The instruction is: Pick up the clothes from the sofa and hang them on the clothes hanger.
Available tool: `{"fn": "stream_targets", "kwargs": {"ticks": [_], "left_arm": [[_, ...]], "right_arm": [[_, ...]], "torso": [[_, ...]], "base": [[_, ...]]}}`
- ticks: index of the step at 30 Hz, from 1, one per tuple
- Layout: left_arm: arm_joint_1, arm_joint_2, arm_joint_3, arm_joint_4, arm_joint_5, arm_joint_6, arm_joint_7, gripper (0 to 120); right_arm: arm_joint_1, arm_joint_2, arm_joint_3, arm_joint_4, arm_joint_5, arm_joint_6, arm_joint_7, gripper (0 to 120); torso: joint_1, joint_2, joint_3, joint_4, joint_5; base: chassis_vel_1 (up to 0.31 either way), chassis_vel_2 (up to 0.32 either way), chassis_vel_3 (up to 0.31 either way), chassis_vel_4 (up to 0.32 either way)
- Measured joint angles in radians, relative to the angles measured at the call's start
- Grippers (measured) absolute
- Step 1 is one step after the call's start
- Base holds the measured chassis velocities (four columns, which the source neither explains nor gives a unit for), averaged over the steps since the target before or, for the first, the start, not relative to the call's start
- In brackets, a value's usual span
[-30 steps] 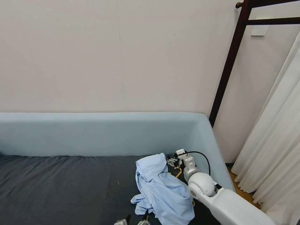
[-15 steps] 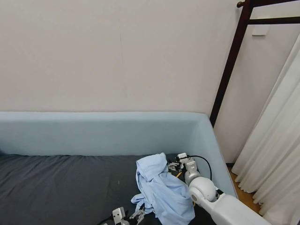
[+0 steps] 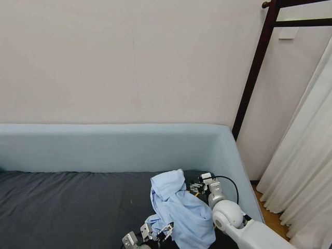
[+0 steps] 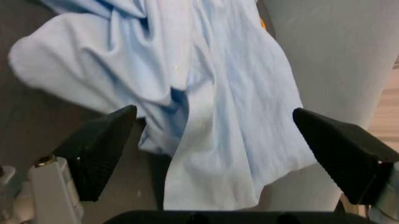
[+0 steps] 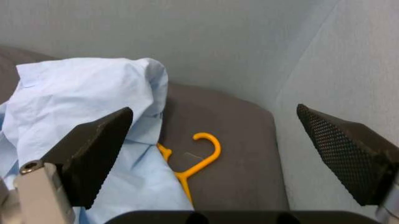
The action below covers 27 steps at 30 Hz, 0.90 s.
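A crumpled light blue shirt (image 3: 179, 210) lies on the dark grey sofa seat (image 3: 67, 207), near the right armrest. An orange hanger (image 5: 192, 161) sticks out from under the shirt (image 5: 87, 93), its hook on the cushion. My right gripper (image 3: 197, 184) hovers at the shirt's far right side; it is open (image 5: 218, 156) above the hanger hook. My left gripper (image 3: 155, 233) sits at the shirt's near left edge. Its wrist view shows it open (image 4: 218, 149), with the shirt (image 4: 212, 93) spread below its two fingers.
The sofa's pale blue backrest (image 3: 104, 148) and right armrest (image 3: 233, 171) enclose the corner. A dark wooden clothes rack (image 3: 254, 67) stands behind the armrest at the upper right. White curtains (image 3: 306, 171) hang at the right edge.
My left gripper has lowered from the bottom edge toward the shirt's near left hem. The right arm has shifted slightly to the right and down beside the shirt.
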Motion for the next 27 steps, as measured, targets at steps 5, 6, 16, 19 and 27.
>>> {"fn": "stream_targets", "kwargs": {"ticks": [5,6,16,19,27], "left_arm": [[-0.057,-0.030,0.013,0.071,0.001,0.009,0.014,97],[-0.057,-0.030,0.013,0.071,0.001,0.009,0.014,97],[-0.077,-0.065,0.046,0.106,0.015,0.014,0.017,64],[-0.077,-0.072,0.046,0.105,0.025,0.013,0.017,55],[-0.089,-0.084,0.048,0.122,0.037,0.005,0.018,29]], "right_arm": [[0.005,-0.004,0.002,0.000,0.014,-0.003,0.007,100],[0.005,-0.004,0.002,0.000,0.014,-0.003,0.007,100],[0.028,-0.001,-0.008,-0.014,0.027,-0.005,0.016,100],[0.026,-0.002,-0.012,-0.016,0.026,-0.006,0.019,100],[0.021,-0.007,-0.013,-0.023,0.025,-0.006,0.024,100]], "torso": [[0.000,0.000,0.000,0.0001,0.0001],[0.000,0.000,0.000,0.0001,0.0001],[0.000,0.000,0.000,0.0002,0.0000],[0.000,0.000,0.000,0.0002,0.0000],[0.000,0.000,0.000,0.0001,0.0000]], "base": [[0.000,0.000,0.000,0.000],[0.000,0.000,0.000,0.000],[0.000,0.000,0.000,0.000],[0.000,0.000,0.000,0.000],[0.000,0.000,0.000,0.000]]}}
